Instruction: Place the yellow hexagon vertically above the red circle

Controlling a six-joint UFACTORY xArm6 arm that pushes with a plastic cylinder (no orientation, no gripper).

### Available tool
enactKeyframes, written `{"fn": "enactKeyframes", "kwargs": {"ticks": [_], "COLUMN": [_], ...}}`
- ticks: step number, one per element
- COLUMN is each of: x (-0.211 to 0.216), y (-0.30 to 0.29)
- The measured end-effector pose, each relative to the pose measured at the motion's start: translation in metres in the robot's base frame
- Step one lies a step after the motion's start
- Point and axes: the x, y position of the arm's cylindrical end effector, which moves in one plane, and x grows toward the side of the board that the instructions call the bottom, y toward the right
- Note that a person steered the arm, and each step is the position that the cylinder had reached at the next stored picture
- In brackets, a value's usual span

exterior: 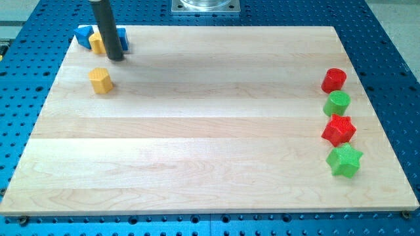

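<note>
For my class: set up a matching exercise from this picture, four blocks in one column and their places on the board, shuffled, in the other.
Blocks:
1. yellow hexagon
2. red circle
3. green star
4. blue block

Places:
A. bottom of the right column
B. top left corner
C. just below my tip
D. top of the right column

Pairs: 1-C, 2-D, 3-A, 4-B

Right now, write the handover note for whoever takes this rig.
My tip rests near the view's top-left corner, just above and right of the yellow hexagon, apart from it.
Red circle tops the column at the view's right edge, over the green circle, red star and green star.
Done: nothing.
Left: push the hexagon across the board to above the red circle.
</note>
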Motion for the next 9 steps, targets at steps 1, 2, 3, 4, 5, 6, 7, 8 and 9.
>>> {"fn": "enactKeyframes", "kwargs": {"ticks": [1,2,3,4,5,6,7,8,9], "x": [0.028,0.102,0.103,0.092,0.101,0.062,0.051,0.053,0.054], "y": [-0.056,-0.068,0.041,0.106,0.008,-0.001,0.124,0.196,0.118]}}
